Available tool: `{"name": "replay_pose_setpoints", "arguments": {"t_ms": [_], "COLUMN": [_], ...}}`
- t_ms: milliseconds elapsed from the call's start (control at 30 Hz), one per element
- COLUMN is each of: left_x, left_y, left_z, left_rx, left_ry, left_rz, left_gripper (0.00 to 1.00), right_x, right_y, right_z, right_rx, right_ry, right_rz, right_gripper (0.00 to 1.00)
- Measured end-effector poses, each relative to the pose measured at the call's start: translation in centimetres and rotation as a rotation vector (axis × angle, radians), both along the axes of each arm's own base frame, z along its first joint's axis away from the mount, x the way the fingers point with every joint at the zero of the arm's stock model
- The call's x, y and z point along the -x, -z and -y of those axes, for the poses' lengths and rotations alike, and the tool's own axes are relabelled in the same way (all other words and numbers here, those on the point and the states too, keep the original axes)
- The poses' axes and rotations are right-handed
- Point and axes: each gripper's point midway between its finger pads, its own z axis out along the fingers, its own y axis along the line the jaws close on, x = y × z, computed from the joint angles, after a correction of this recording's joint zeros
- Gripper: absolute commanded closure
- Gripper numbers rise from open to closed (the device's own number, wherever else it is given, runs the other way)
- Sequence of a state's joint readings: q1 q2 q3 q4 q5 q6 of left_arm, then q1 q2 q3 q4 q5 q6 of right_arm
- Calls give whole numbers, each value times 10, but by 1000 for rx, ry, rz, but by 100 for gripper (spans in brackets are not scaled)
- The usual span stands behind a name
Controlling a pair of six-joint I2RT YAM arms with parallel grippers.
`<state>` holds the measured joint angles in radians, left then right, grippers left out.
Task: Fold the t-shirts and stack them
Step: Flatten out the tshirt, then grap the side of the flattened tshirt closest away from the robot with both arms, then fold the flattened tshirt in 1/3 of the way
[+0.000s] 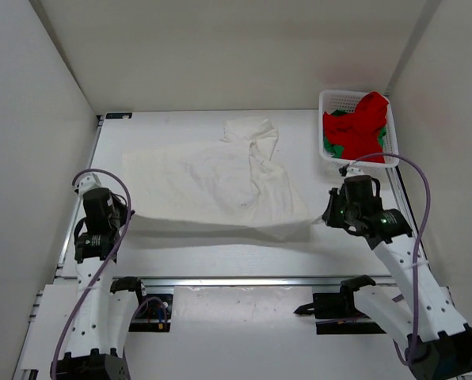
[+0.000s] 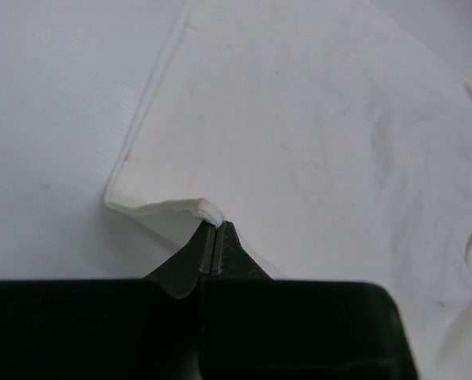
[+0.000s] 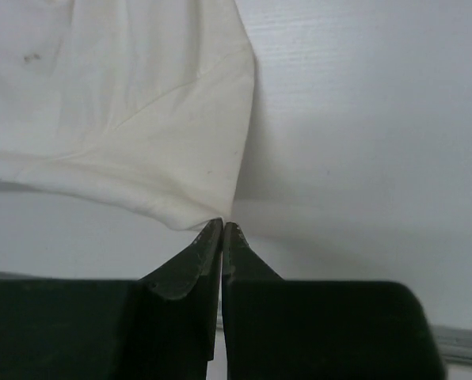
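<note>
the plain white cloth t-shirt (image 1: 220, 186) lies spread on the white table (image 1: 220, 261), near hem lifted by the left gripper (image 2: 218, 226) and right gripper (image 3: 222, 223), both clenched on corner pinches. pulling it taut could slip a corner free. only the top view shows the bright red t-shirt (image 1: 363, 123) in the white mesh basket (image 1: 321, 119).

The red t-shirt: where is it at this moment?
In the top view, the red t-shirt lies in the white basket at the far right corner of the table, partly over the green t-shirt, beyond the right gripper.
</note>
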<state>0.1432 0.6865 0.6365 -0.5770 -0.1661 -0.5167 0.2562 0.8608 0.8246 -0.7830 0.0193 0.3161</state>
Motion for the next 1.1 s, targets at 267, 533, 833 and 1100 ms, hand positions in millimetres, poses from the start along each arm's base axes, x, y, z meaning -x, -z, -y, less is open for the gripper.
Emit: {"name": "replay_pose_setpoints", "arguments": {"t_ms": [267,533,833,1100], "left_x": [4,3,-3,-14], "left_y": [14,59,74,98], "left_z": [20,13,-11,-31], "left_rx": [81,305,471,571], "left_ry": [116,45,-96,-221], "left_rz": [-44,-118,-84,-99], "left_gripper": [100,100,100,100], "right_x": [53,29,-127,-223], "right_y": [1,42,26,33], "right_z": [2,-19,-73,-91], "right_rx": [-46,-66,-118,-143], "right_ry": [-21,-67,-132,-131], "right_rz": [-78,-250,-170,-143], "right_gripper": [100,100,100,100]}}
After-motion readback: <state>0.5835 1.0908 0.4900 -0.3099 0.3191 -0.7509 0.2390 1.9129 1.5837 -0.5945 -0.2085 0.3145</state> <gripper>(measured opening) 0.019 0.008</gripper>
